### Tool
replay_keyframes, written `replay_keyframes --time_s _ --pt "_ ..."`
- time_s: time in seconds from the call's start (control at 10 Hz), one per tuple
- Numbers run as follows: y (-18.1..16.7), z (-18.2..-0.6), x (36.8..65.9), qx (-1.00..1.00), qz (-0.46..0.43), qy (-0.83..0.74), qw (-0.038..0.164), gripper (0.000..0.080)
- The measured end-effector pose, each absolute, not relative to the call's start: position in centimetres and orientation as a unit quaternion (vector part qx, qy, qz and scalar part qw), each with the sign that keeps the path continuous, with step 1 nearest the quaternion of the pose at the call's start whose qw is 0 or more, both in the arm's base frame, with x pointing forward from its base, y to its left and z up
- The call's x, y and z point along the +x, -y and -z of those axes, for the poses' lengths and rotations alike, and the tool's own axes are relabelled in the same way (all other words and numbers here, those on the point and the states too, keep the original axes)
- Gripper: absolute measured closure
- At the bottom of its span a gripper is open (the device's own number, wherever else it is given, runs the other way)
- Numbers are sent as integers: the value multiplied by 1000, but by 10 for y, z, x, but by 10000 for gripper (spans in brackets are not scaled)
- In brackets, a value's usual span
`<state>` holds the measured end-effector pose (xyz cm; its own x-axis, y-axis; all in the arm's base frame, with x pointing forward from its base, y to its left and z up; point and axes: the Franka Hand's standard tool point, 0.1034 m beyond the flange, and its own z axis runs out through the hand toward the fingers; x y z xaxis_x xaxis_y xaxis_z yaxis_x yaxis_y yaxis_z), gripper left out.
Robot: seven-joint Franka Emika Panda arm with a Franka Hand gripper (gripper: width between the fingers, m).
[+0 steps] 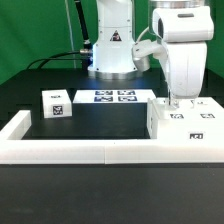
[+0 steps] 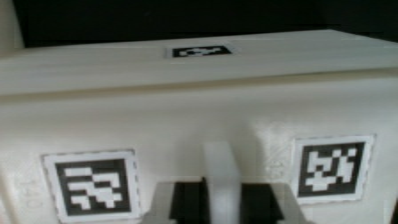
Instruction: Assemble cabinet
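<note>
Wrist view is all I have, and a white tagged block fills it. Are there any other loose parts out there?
Observer: Yes. One small box part stands alone toward the exterior view's left, apart from the cabinet body under the gripper.
Operator: What lies between them?
Observer: The marker board, flat on the table, slightly further back.
Operator: Is there room to slide the body forward?
Observer: Probably little. It sits right by the front run of the border rail, near the corner on the exterior view's right. I cannot tell whether they touch.
</note>
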<state>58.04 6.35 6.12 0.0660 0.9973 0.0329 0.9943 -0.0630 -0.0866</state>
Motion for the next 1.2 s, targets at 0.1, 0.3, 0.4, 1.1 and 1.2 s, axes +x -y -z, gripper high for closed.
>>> replay_keyframes --time_s 0.1,0.3,0.4,1.1,1.2 --pt "-63 -61 580 -729 -18 683 43 729" --pt "-63 -61 580 -729 -16 683 42 729" --pt "-64 -62 581 -729 -14 683 40 530" --pt "-26 -86 553 -775 25 631 0 4" --pt "-20 -93 534 -804 37 593 -12 4"
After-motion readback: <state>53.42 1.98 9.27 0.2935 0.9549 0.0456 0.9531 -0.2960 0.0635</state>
